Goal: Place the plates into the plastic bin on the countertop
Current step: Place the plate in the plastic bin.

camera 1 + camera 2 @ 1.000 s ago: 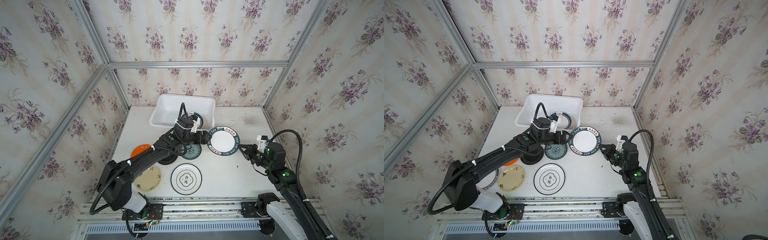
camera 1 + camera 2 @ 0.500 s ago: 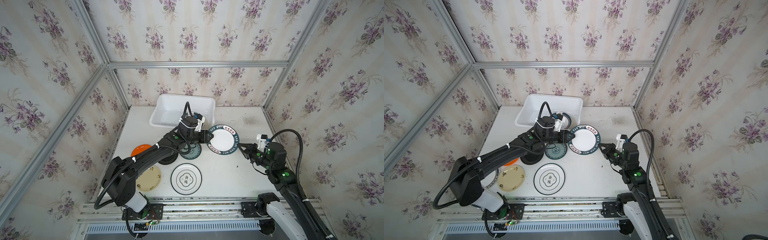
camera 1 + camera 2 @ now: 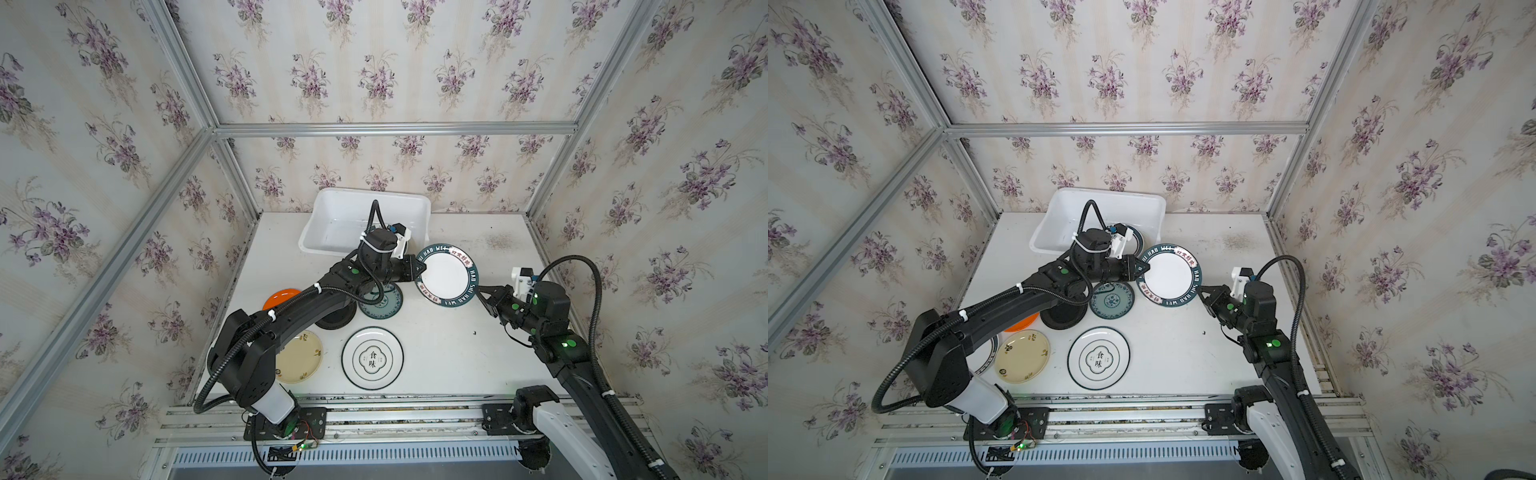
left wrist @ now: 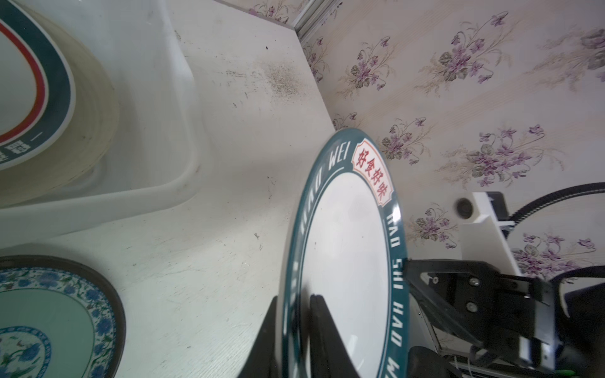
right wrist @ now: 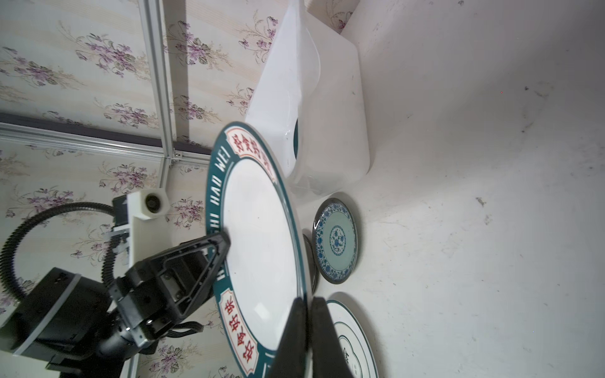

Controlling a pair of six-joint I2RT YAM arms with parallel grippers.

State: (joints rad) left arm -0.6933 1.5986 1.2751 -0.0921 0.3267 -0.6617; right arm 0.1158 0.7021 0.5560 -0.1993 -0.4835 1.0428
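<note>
A white plate with a dark teal lettered rim (image 3: 446, 274) (image 3: 1169, 276) hangs tilted above the countertop (image 3: 457, 345), held from one side. My left gripper (image 3: 419, 268) (image 4: 294, 299) is closing on its rim on the bin side. My right gripper (image 3: 478, 293) (image 5: 307, 299) is shut on the opposite rim. The plastic bin (image 3: 332, 208) (image 3: 1067, 208) stands at the back, behind the left wrist. Inside it lies a teal-rimmed plate (image 3: 1137, 239) (image 4: 32, 81).
On the countertop lie a teal-patterned plate (image 3: 384, 303), a black plate (image 3: 336, 320), an orange plate (image 3: 280, 297), a cream plate (image 3: 301, 357) and a white plate with Chinese characters (image 3: 372, 358). The left arm reaches over the orange and black ones. Walls enclose three sides.
My left gripper moved slightly at the held plate's rim and nearly closed on it. The right gripper stayed shut on the plate, which shifted slightly toward the bin.
</note>
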